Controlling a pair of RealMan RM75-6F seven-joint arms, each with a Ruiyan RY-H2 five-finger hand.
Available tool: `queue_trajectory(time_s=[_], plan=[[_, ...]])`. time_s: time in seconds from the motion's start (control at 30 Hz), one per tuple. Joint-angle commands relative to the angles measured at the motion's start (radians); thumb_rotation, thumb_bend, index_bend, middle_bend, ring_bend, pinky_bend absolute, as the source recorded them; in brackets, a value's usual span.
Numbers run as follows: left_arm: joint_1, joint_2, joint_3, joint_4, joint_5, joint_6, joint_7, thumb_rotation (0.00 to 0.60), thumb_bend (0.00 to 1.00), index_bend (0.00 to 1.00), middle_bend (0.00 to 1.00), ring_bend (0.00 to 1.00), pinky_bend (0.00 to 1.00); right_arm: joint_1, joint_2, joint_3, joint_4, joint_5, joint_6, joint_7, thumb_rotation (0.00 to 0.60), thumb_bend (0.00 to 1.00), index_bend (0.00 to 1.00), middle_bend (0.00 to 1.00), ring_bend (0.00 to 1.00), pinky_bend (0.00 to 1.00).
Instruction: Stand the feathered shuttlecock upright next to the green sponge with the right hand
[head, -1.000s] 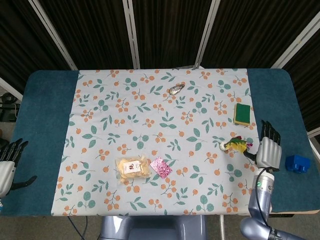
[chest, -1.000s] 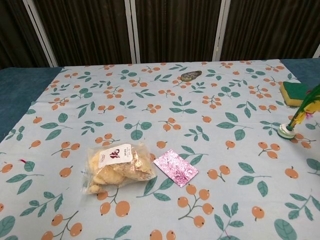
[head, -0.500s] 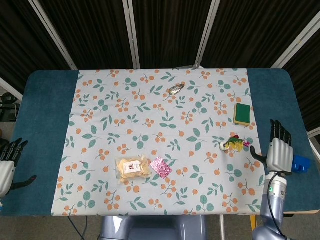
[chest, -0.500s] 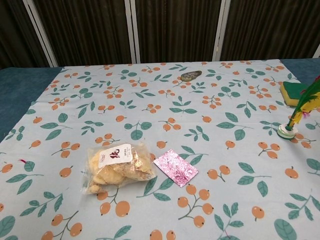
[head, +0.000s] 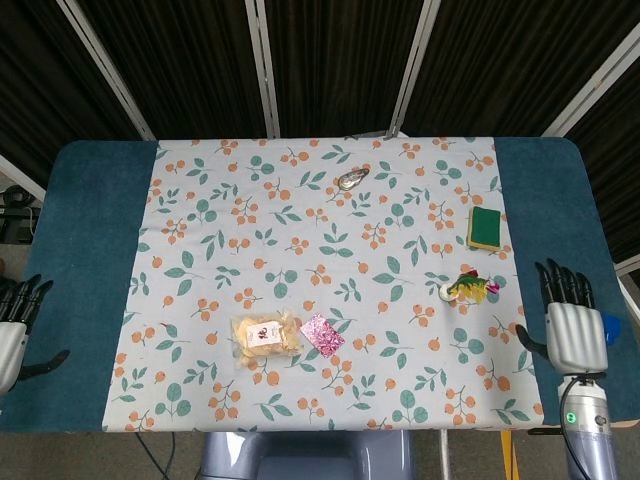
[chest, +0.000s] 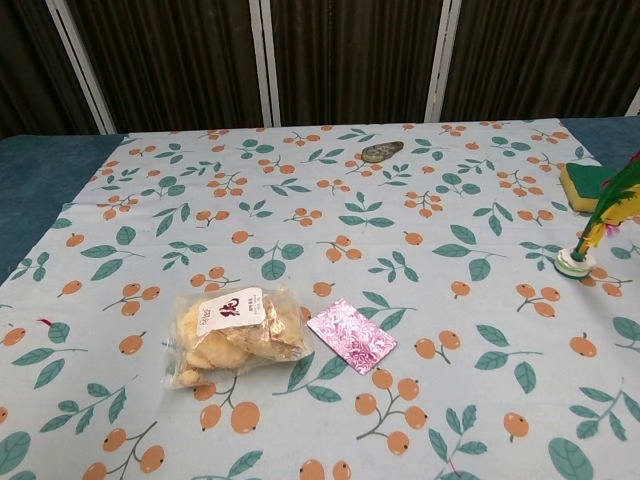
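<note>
the right hand (head: 573, 330) is pulling back toward the worktop's (head: 90, 250) near right edge, well clear of the shuttlecock (head: 468, 288), fingers apart and holding nothing. the shuttlecock is standing on its base, feathers up, near the sponge (head: 486, 228). the placing looks done. the left hand (head: 12, 335) is idling, fingers apart.

Tabletop (head: 95, 250) teal; cloth (head: 300, 270) pale blue, orange berries, green leaves; sponge (head: 486, 228) green, yellow-edged; shuttlecock (head: 468, 288) yellow-green feathers; foil packet (head: 322, 335) pink.
</note>
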Motion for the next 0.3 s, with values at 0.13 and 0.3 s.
queue_trajectory(time_s=[0.13,0.3], plan=[[0.006,-0.009,0.004,0.024,0.031,0.030,0.029,0.561,0.19,0.00,0.00,0.00,0.00,-0.032,0.028,-0.114,0.166,-0.204,-0.018,0.057,0.600,0.17,0.00,0.00,0.00,0.00],[0.011,-0.014,0.001,0.030,0.024,0.038,0.034,0.557,0.19,0.00,0.00,0.00,0.00,-0.034,0.014,-0.112,0.190,-0.247,-0.004,0.079,0.600,0.16,0.00,0.00,0.00,0.00]])
